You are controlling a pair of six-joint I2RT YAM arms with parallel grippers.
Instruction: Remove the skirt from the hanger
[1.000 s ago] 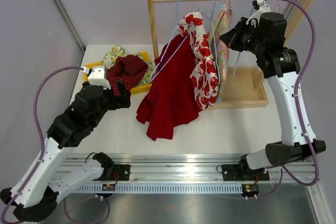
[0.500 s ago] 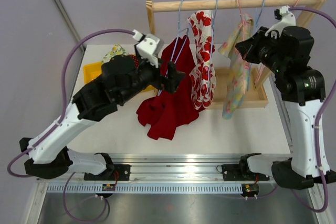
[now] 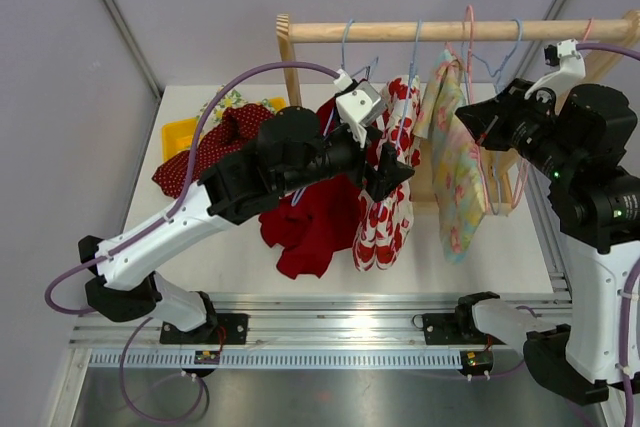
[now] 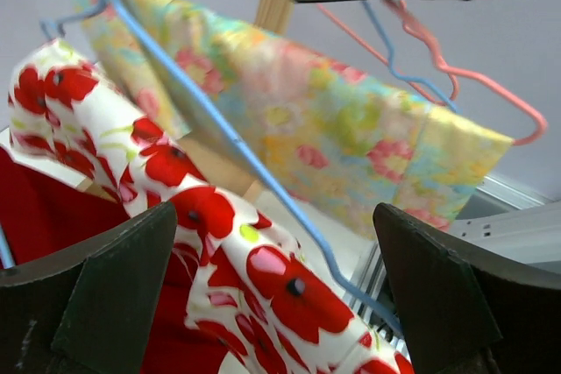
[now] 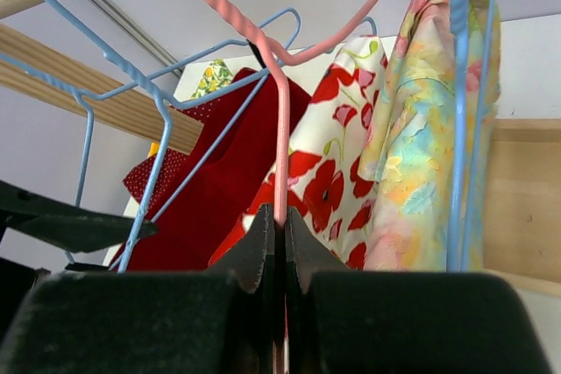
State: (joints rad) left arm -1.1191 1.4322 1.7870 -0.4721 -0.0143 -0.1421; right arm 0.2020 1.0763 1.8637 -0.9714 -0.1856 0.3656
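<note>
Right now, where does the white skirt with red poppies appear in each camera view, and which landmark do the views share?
Top external: poppy skirt hangs centre, under the rail.
Left wrist: poppy skirt fills lower left.
Right wrist: poppy skirt centre, behind the pink hanger.
Shared landmark: pastel floral garment, just beside it.

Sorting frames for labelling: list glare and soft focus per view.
Top external: sharp, with glare on the aluminium rail. Left wrist: the poppy-print garment close to the lens looks slightly soft. Right wrist: the right gripper, shut on the pink hanger, is dark and underlit.
</note>
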